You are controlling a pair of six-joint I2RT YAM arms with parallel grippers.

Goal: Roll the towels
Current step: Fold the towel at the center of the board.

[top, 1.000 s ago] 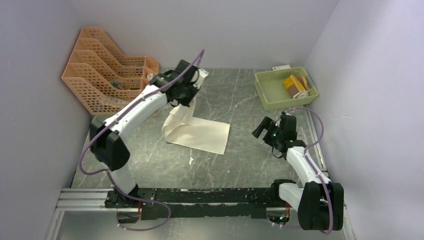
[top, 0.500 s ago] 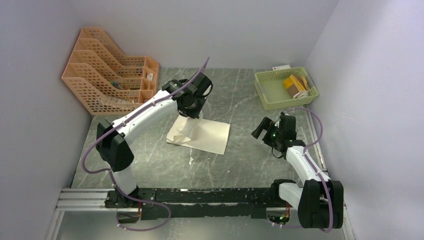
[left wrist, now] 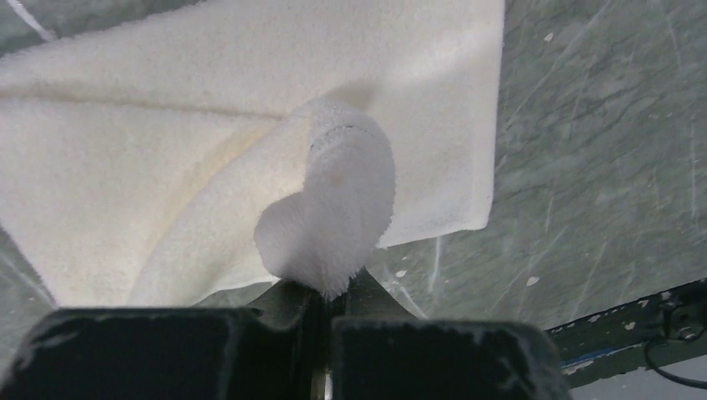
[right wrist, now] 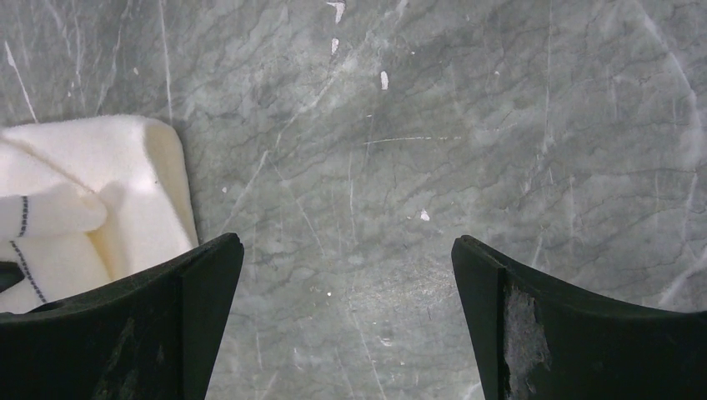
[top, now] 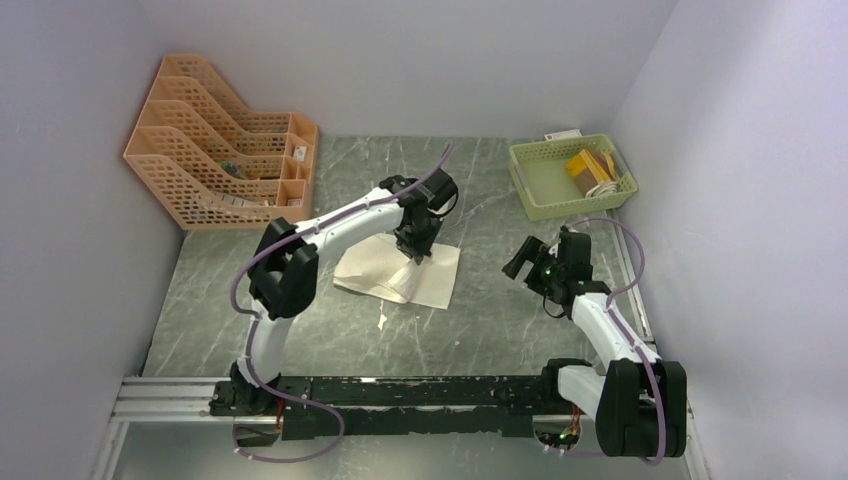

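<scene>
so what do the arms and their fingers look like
The left arm and right arm have white shells with black joints and bases. A thin purple cable loops along each. Small green lights show near the right wrist. The fingers are black, broad and scuffed.

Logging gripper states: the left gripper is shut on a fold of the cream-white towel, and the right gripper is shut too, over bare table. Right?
No: the right gripper is open, fingers wide apart over bare table, as the right wrist view shows. The left gripper is indeed shut on the cream-white towel.
</scene>
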